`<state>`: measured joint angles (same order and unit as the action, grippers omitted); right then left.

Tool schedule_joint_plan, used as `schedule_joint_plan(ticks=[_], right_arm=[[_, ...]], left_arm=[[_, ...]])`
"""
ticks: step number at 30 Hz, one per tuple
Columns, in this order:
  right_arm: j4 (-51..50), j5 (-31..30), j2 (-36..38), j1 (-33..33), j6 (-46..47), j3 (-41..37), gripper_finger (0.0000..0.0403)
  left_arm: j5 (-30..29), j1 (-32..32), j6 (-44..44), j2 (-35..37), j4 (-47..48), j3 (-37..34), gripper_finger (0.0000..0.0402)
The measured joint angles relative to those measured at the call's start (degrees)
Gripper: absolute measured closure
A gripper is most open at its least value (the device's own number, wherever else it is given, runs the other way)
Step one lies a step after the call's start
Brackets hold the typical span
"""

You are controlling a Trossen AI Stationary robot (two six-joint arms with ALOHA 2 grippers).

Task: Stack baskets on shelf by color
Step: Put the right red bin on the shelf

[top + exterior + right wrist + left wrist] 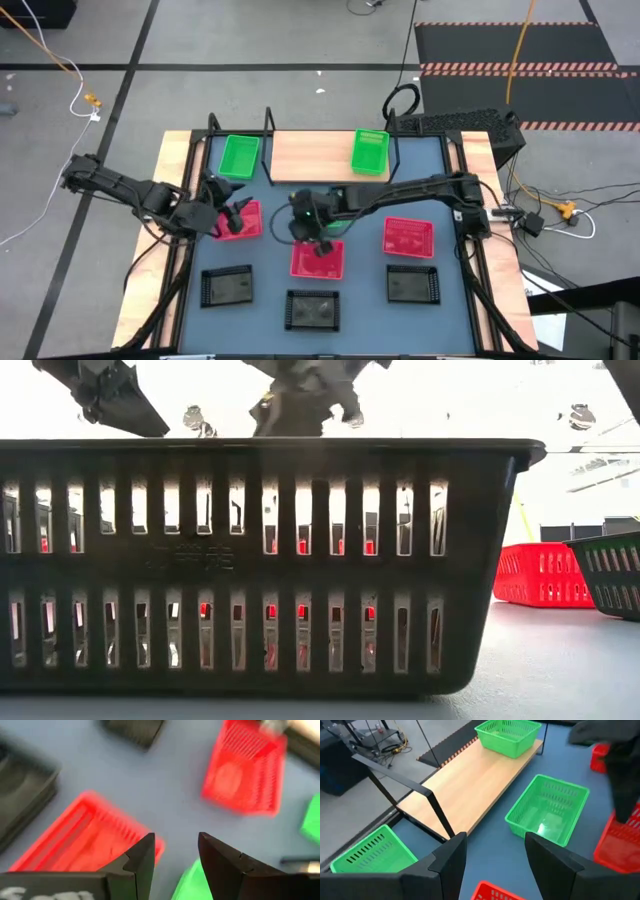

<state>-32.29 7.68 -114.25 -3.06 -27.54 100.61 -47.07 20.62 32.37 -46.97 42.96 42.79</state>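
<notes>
The shelf [318,155] stands at the table's far edge. One green basket [370,150] sits on its right end. Another green basket [239,157] rests on the tabletop by the board's left end. A third green basket [547,815] stands on the table in front of the shelf, mostly hidden under my right arm in the high view. Three red baskets [240,220] [318,258] [408,237] lie mid-table. My left gripper [495,865] hovers open over the left red basket. My right gripper [175,855] is open above the green basket [187,880] and the middle red one.
Three black baskets [227,287] [313,308] [413,286] stand in a row along the near edge; the middle one [260,560] fills the low view. The shelf's black frame rails [435,805] rise at its left end. Bare board [315,155] shows between the green baskets.
</notes>
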Motion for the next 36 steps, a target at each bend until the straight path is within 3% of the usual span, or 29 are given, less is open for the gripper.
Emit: schedule_joint_plan(ticks=[4,7,12,18,22,29,36], right_arm=[[-6.1,-0.3,4.2,-0.9,-1.7,-5.4,0.0259],[-13.4,-2.4,8.3,-1.7,4.2,-11.6,0.0259],[-15.0,-7.1,16.8,-4.4,27.9,-21.2,0.0259],[-15.4,-7.7,26.4,-4.9,62.7,-31.0,0.0259],[-15.7,-9.2,31.4,-4.2,75.5,-37.1,0.0259],[-14.7,-9.1,35.0,-2.4,87.1,-46.7,0.0259],[-5.5,-8.9,34.9,-2.1,90.1,-51.1,0.0259]], left_arm=[[0.0,-0.1,-0.1,-3.1,-0.8,-0.1,0.0199],[0.3,0.0,1.3,-5.2,-0.9,-0.1,0.0199],[0.7,-0.2,0.7,-8.5,-2.0,-0.1,0.0199],[0.0,-2.7,-4.0,-11.7,-7.9,-0.1,0.0199],[0.0,-4.4,-7.8,-13.6,-11.3,-0.1,0.0199],[0.6,-7.8,-13.0,-16.0,-14.7,-0.1,0.0199],[1.0,-10.8,-14.9,-16.2,-14.6,-0.1,0.0199]])
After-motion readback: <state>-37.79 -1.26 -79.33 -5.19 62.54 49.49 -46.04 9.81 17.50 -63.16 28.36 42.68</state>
